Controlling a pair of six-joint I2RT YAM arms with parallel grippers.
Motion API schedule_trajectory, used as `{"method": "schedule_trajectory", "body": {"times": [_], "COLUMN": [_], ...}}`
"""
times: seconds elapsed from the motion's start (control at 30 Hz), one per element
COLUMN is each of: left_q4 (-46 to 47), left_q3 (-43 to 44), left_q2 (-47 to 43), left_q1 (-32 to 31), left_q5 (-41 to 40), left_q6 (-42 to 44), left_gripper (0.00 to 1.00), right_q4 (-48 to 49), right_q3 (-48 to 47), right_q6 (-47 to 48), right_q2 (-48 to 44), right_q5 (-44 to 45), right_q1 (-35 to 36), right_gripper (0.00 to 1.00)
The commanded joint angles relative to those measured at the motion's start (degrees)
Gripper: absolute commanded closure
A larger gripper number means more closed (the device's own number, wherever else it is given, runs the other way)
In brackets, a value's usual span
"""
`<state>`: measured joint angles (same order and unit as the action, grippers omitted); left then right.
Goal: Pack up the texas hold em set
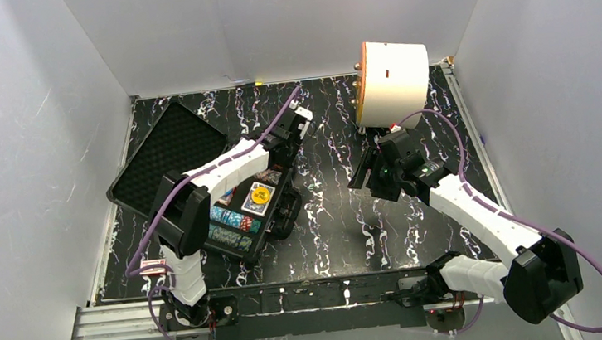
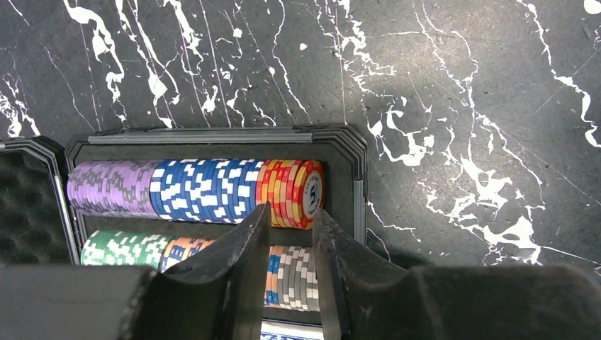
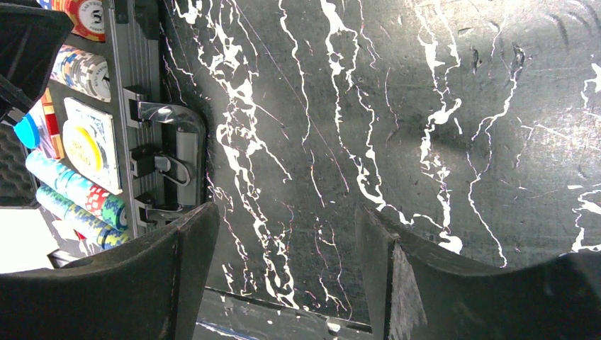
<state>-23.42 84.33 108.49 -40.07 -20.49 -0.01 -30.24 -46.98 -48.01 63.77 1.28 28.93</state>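
Observation:
The black case (image 1: 283, 215) lies open at the left, its foam-lined lid (image 1: 169, 148) laid back. Its base holds rows of poker chips (image 1: 232, 222) and a card deck with a yellow round button (image 1: 259, 196) on it. My left gripper (image 1: 299, 122) hangs over the case's far end. In the left wrist view it (image 2: 290, 216) is slightly open and empty, just above the purple, blue and red-yellow chip row (image 2: 198, 190) and the grey chips (image 2: 298, 273). My right gripper (image 1: 362, 172) is open and empty over bare table, right of the case; it also shows in the right wrist view (image 3: 287, 219).
A large white cylinder with an orange face (image 1: 393, 82) stands at the back right, just behind my right gripper. The case's handle and latches (image 3: 166, 166) face the right arm. White walls close in the black marbled table (image 1: 329, 234) on three sides.

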Motion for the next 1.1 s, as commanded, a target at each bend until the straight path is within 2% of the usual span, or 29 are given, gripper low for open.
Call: {"method": "schedule_trajectory", "body": {"times": [0.0,0.2,0.27,0.4,0.47,0.57,0.67,0.83,0.93,1.07], "left_q4": [-1.6,-2.2,-2.8,-3.4,-3.3,-2.0,-1.6,-4.8,-5.8,-5.8], "left_q3": [2.9,4.6,5.2,5.2,3.9,0.7,-1.5,-0.7,0.1,0.9], "left_q2": [-0.2,-2.3,-3.7,-8.5,-11.9,-17.5,-22.0,-23.5,-23.8,-23.9], "left_q1": [0.5,0.9,1.2,2.7,3.8,6.2,9.5,17.3,22.1,29.6], "left_q5": [-1.0,1.0,1.2,1.0,0.0,-3.0,-7.3,-13.1,-14.8,-10.4], "left_q6": [-0.4,-1.1,-1.4,-1.6,-1.5,-0.1,2.4,3.2,3.4,3.1], "left_gripper": [0.70,0.67,0.62,0.45,0.33,0.15,0.02,0.02,0.02,0.02], "right_q4": [1.1,1.0,1.1,1.1,1.4,1.6,2.1,2.3,2.4,1.7], "right_q3": [0.0,0.0,0.0,0.0,-0.1,-0.4,-0.9,-2.5,-4.0,-6.6], "right_q6": [0.2,0.3,0.4,0.7,1.0,1.9,3.2,5.2,6.3,6.3], "right_q2": [0.0,-0.3,-0.1,0.1,0.3,0.8,1.6,3.7,5.2,6.9], "right_q5": [-0.3,-0.3,-0.4,-0.6,-0.9,-1.4,-2.1,-3.7,-4.9,-5.5], "right_q1": [-0.2,-0.2,-0.2,-0.2,-0.2,-0.2,-0.2,-0.2,-0.2,-0.1], "right_gripper": [0.22,0.22,0.22,0.22,0.22,0.22,0.21,0.13,0.12,0.12]}}
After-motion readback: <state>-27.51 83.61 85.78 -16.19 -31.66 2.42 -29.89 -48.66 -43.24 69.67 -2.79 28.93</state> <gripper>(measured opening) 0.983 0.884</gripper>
